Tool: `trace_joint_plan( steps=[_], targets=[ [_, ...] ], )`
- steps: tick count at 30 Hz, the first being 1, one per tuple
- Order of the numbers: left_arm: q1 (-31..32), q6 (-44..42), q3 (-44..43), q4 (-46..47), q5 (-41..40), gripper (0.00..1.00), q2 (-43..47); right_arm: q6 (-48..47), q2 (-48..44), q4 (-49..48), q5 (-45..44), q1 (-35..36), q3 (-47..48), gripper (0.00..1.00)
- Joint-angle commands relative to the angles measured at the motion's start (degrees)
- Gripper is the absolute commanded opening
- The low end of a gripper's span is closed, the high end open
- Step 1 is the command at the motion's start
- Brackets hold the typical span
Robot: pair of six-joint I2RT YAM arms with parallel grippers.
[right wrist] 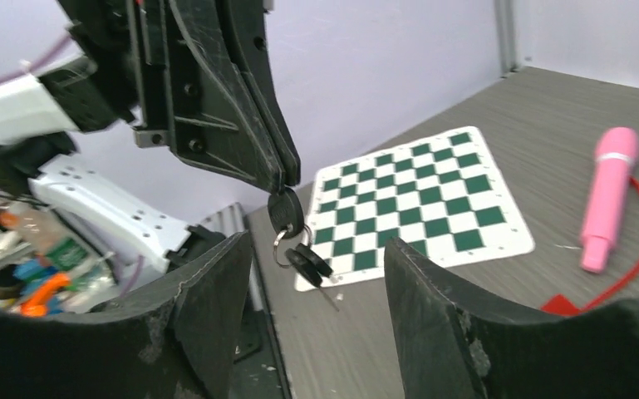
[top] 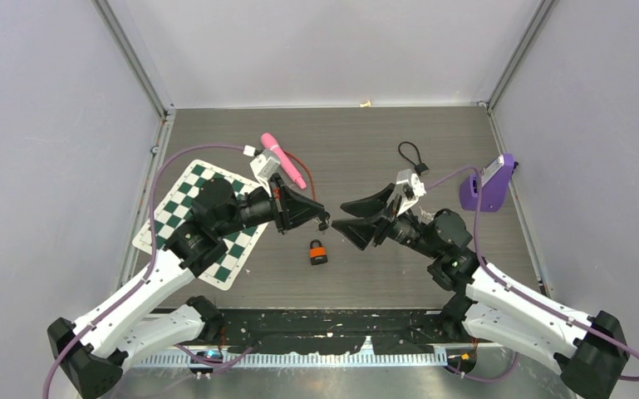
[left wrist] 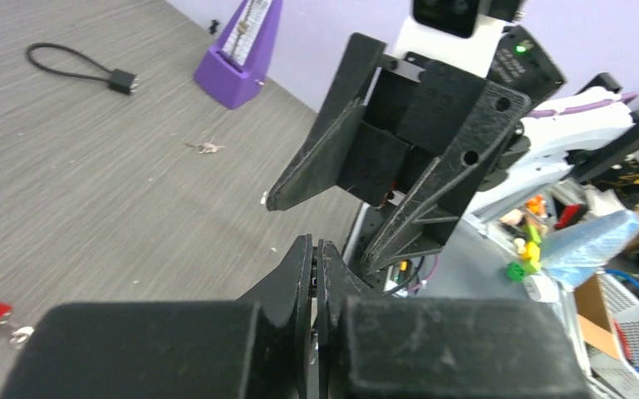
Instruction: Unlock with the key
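Grey table inside pale walls. The right gripper gapes wide and empty, facing the left gripper, which is pinched on the key bunch. The padlock lies centre-near. It looks rigid and apt to slide, so clamp its body. The key bunch is light and dangles loosely.

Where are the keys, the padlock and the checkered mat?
keys point(right wrist: 285, 213): right wrist view, black head of the upper key.
padlock point(top: 318, 253): top view, its orange body.
checkered mat point(right wrist: 415, 195): right wrist view, its middle.
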State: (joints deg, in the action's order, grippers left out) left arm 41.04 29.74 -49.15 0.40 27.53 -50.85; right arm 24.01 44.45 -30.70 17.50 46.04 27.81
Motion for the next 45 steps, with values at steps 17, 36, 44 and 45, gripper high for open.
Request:
trace_joint_plan(
  steps=[17, 36, 44, 45],
  targets=[
    [0.2, 10.8, 2.6, 17.4, 8.3, 0.0, -0.1, 18.1, 6.9, -25.3, 14.5, -4.1, 0.7, 0.31],
    [0.2, 12.9, 2.8, 19.3, 9.9, 0.0, -1.0, 20.1, 9.1, -27.0, 16.1, -4.3, 1.7, 0.05],
    [0.2, 5.9, -0.4, -0.9, -5.8, 0.68, 1.2, 16.7, 4.7, -20.8, 9.8, -5.0, -1.9, 0.05],
    [0.3, 4.8, -1.3, -5.4, -9.2, 0.79, 1.5, 16.4, 4.1, -19.2, 9.0, -5.0, -2.3, 0.05]
  ],
)
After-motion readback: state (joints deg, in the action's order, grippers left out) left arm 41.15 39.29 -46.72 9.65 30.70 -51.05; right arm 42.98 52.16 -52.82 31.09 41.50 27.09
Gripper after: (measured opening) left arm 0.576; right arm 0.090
